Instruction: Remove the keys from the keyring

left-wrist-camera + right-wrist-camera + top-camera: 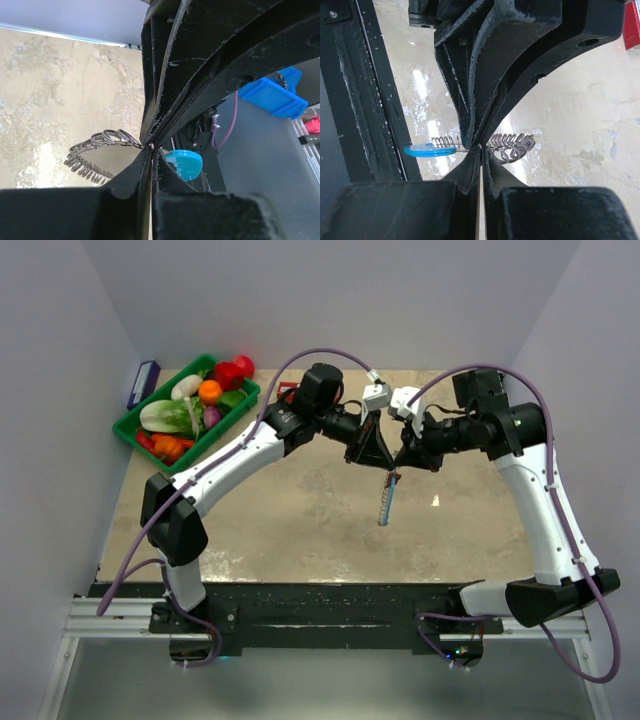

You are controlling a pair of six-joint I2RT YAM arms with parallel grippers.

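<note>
The whisk (386,502) hangs in the air over the middle of the table, pinched at its top by both grippers, which meet tip to tip. My left gripper (385,466) is shut on the whisk's thin wire neck; in its wrist view the jaws (151,150) press together at the wire. Small silvery loops (110,137) trail off to the left, and the blue section (184,164) shows to the right. My right gripper (399,466) is shut on the same neck (481,146), with the blue section (427,150) on one side and the wire loops (512,145) on the other.
A green basket (130,428) of toy vegetables stands at the back left, with a small blue box (143,383) beside it against the wall. A red box corner (633,25) shows at the right wrist view's edge. The black rail (330,600) runs along the near table edge.
</note>
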